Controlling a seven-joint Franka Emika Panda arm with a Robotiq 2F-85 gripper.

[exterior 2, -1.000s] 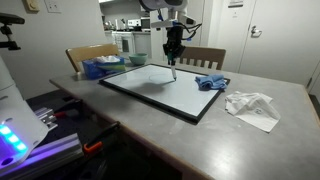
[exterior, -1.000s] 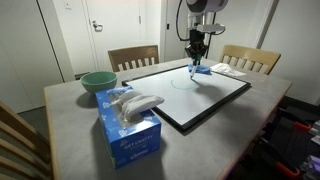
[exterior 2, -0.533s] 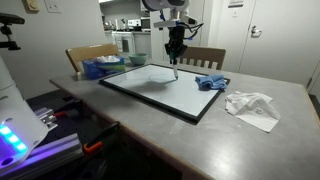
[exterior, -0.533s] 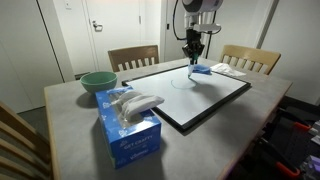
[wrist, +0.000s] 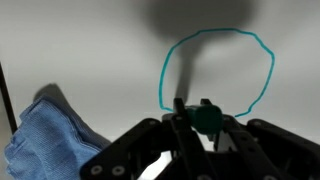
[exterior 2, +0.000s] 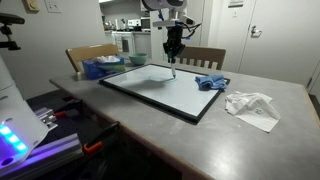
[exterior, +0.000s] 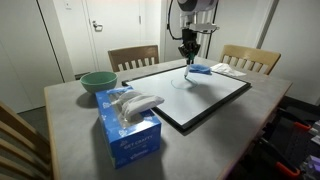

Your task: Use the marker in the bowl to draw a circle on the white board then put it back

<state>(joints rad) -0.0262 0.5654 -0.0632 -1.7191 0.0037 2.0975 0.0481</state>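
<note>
My gripper (exterior: 189,52) hangs over the far part of the white board (exterior: 215,100) and is shut on the marker (exterior: 187,68), which points down at the board. I cannot tell whether the tip touches it. In the wrist view the marker's teal end (wrist: 207,118) sits between the fingers (wrist: 196,122), above a teal circle (wrist: 262,60) drawn on the board (wrist: 80,40). The gripper (exterior 2: 173,46), marker (exterior 2: 174,67) and board (exterior 2: 160,90) also show in an exterior view. The teal bowl (exterior: 97,82) stands at the table's far left corner, empty as far as I see.
A blue cloth (exterior: 200,70) lies on the board's edge beside the gripper and also shows in two further views (exterior 2: 212,82) (wrist: 45,135). A tissue box (exterior: 130,125) stands near the bowl. Crumpled white paper (exterior 2: 252,105) lies beside the board. Wooden chairs (exterior: 133,57) stand behind the table.
The gripper, still holding the marker, has shifted a little toward the bowl side of the board. Nothing else has moved.
</note>
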